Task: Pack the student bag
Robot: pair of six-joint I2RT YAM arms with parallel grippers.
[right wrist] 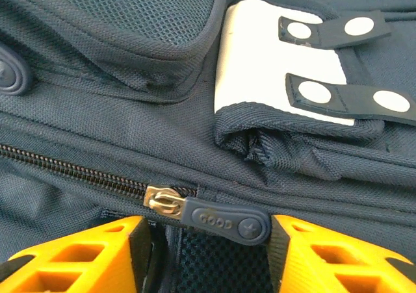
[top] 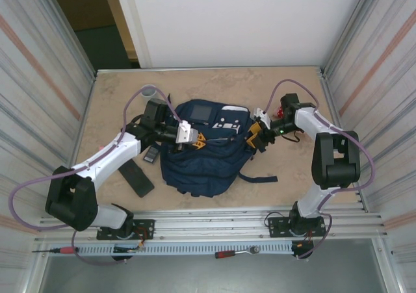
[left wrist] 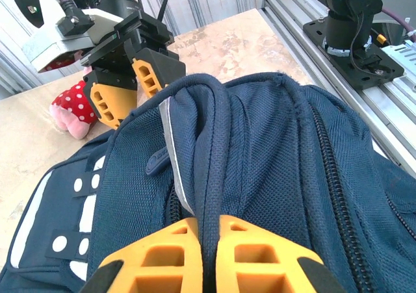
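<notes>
Robot test cell: corrugated metal walls [top: 39, 72], aluminium rails [top: 214, 223].

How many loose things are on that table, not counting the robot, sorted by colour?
Navy: 1, the student bag
Dark: 2, a flat slab and a smaller item
Red: 1, a spotted soft toy
Grey: 1, a round thing at the back
Total: 5

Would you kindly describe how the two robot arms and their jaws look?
Both the left arm and right arm have white links between bulky black joints, with a pale purple cable looping along each. Their jaws are orange plastic with cut-out holes, backed in black.
</notes>
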